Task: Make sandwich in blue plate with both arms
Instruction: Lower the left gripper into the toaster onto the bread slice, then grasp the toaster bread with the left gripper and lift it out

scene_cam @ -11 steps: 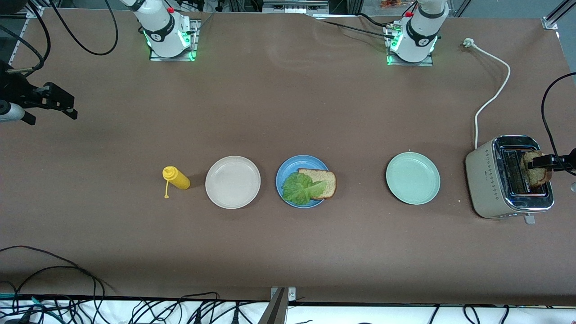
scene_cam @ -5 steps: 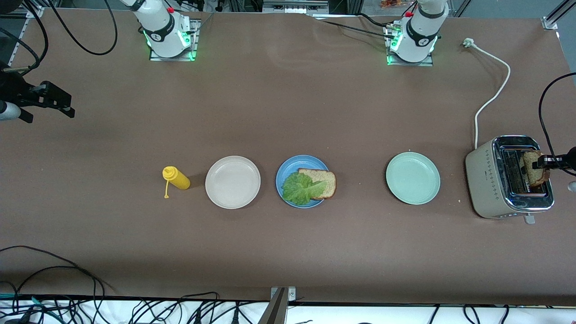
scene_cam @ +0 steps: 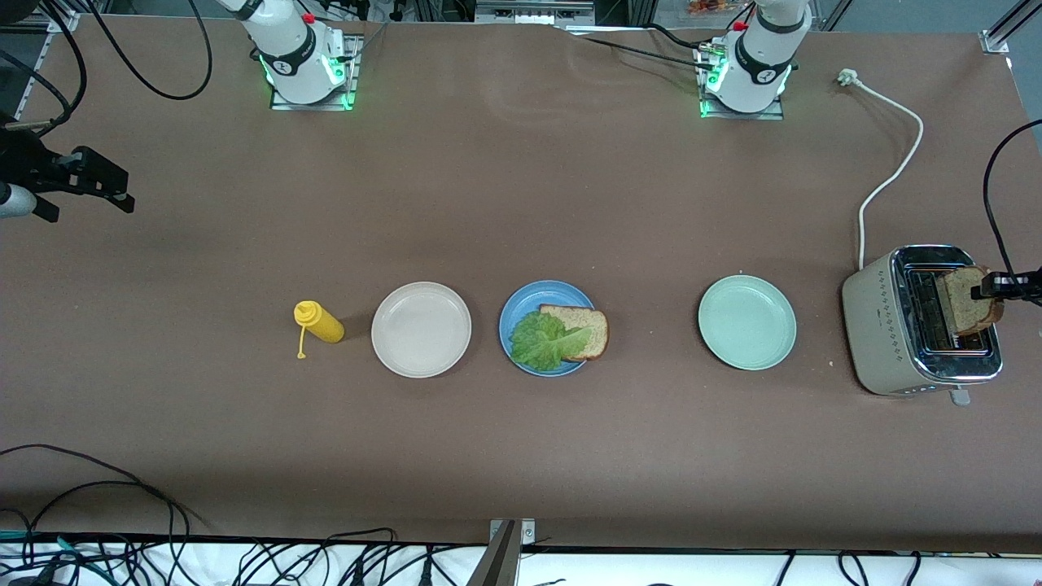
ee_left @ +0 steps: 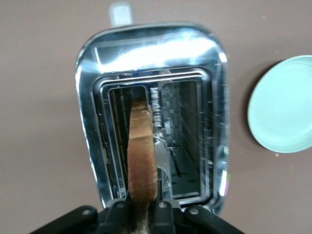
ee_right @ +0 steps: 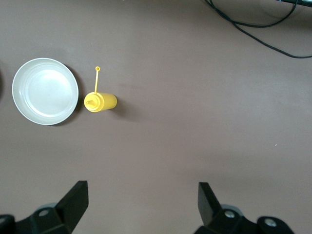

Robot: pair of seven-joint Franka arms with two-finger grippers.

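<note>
The blue plate [scene_cam: 521, 311] holds one bread slice [scene_cam: 588, 327] with a green lettuce leaf [scene_cam: 544, 339] on it. My left gripper [scene_cam: 995, 285] is shut on the second bread slice [scene_cam: 967, 299], held upright, partly risen out of the toaster [scene_cam: 895, 325] slot. In the left wrist view the slice [ee_left: 142, 151] stands edge-on between my fingers [ee_left: 118, 214] over the toaster [ee_left: 92, 107]. My right gripper [scene_cam: 122, 199] is open and empty in the air over the table's right-arm end; its fingertips [ee_right: 78, 195] show in the right wrist view.
A beige plate [scene_cam: 421, 329] and a yellow squeeze bottle [scene_cam: 319, 322] lie toward the right arm's end; both show in the right wrist view, plate [ee_right: 45, 91] and bottle [ee_right: 100, 102]. A pale green plate [scene_cam: 746, 321] sits between blue plate and toaster. A white cord [scene_cam: 891, 175] runs from the toaster.
My left gripper has lifted the bread slice higher out of the toaster slot. My right gripper has drifted slightly toward the table's edge, then held.
</note>
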